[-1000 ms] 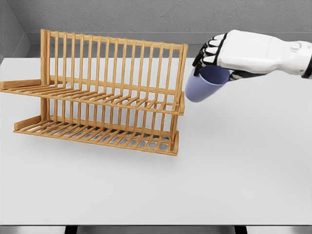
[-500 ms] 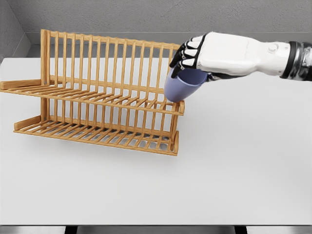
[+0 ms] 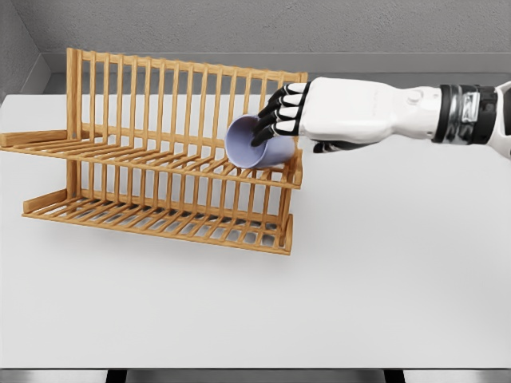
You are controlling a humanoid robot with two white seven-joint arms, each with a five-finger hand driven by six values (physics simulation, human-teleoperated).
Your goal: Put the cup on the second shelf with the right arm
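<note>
A pale blue cup [image 3: 254, 145] is tipped on its side, its mouth pointing left, just above the right end of the upper shelf [image 3: 160, 159] of a wooden two-tier dish rack [image 3: 172, 211]. My right hand [image 3: 281, 120] reaches in from the right and is shut on the cup, dark fingertips curled over its rim end. I cannot tell if the cup touches the slats. The left arm is out of view.
The rack stands on a white table [image 3: 383, 279], its tall back rail of vertical slats [image 3: 160, 96] behind the shelves. The lower shelf [image 3: 152, 219] holds nothing. A grey wall runs behind the table.
My right hand has carried the cup leftward from beside the rack to over the upper shelf's right end, and the cup has tipped further onto its side.
</note>
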